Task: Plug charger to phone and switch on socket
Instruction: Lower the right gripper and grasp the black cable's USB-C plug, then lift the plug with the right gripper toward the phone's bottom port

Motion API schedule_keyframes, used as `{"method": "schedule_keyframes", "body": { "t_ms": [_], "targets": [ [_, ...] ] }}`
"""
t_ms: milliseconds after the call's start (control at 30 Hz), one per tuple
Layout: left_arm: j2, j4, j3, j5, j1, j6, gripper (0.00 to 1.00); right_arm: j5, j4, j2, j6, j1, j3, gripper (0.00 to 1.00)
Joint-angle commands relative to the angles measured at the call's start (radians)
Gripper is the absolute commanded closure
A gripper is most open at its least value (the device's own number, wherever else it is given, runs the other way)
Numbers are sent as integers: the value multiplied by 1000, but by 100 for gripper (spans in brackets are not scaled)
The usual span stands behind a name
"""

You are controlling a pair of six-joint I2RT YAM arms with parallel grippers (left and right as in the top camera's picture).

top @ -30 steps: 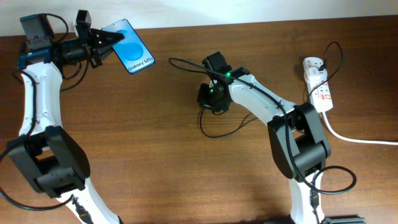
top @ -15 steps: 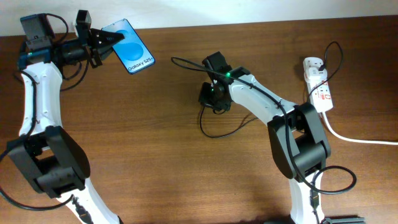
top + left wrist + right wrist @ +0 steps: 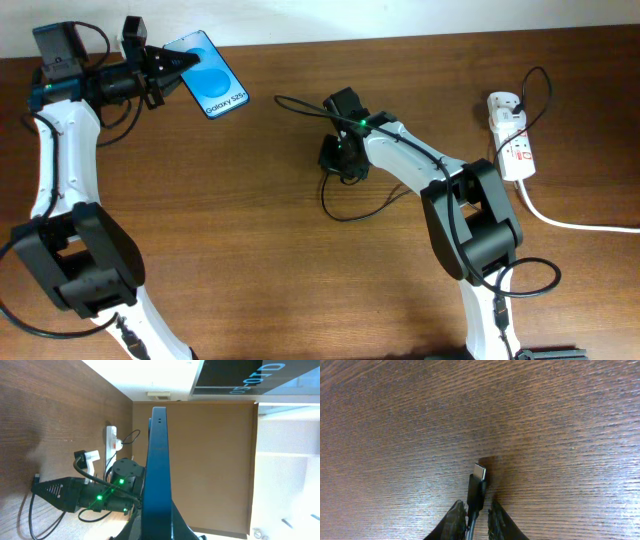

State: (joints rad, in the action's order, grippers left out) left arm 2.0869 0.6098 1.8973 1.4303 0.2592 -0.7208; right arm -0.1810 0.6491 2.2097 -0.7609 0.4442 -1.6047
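My left gripper [image 3: 163,66] is shut on the phone [image 3: 208,76] and holds it tilted above the table's far left corner. In the left wrist view the phone [image 3: 159,460] shows edge-on between my fingers. My right gripper [image 3: 340,160] is at the table's middle, partly open around the charger's black connector [image 3: 477,482]. The metal tip points forward just above the wood. The thin black cable [image 3: 350,212] loops beneath the arm and trails toward the socket [image 3: 512,140], the white power strip at the far right.
The socket's thick white cord [image 3: 570,222] runs off the right edge. The right arm [image 3: 90,495] and the socket [image 3: 111,440] also show in the left wrist view. Bare wood lies between phone and connector.
My right wrist has turned slightly and the cable loop behind it has shifted a little. The left arm and phone have not moved.
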Motion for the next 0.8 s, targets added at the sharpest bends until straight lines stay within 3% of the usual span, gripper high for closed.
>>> {"method": "schedule_keyframes", "body": {
  "t_ms": [0,267,333,433,633,767],
  "targets": [
    [-26,-2,15,48,2,19,100,6,1,24,-8,19,-17,80],
    [-26,-2,15,48,2,19,100,22,1,24,-27,40,-16,80],
    [-26,-2,15,52,2,19,100,22,-3,24,-27,39,-16,96],
    [-26,-2,15,51,1,20,100,21,-17,24,-15,39,-16,96],
    [-26,16,15,51,-4,46,100,-97,-59,10,164,13,-17,96],
    [-26,16,15,51,-4,53,100,-339,-57,-29,380,-40,-17,96]
  ]
}}
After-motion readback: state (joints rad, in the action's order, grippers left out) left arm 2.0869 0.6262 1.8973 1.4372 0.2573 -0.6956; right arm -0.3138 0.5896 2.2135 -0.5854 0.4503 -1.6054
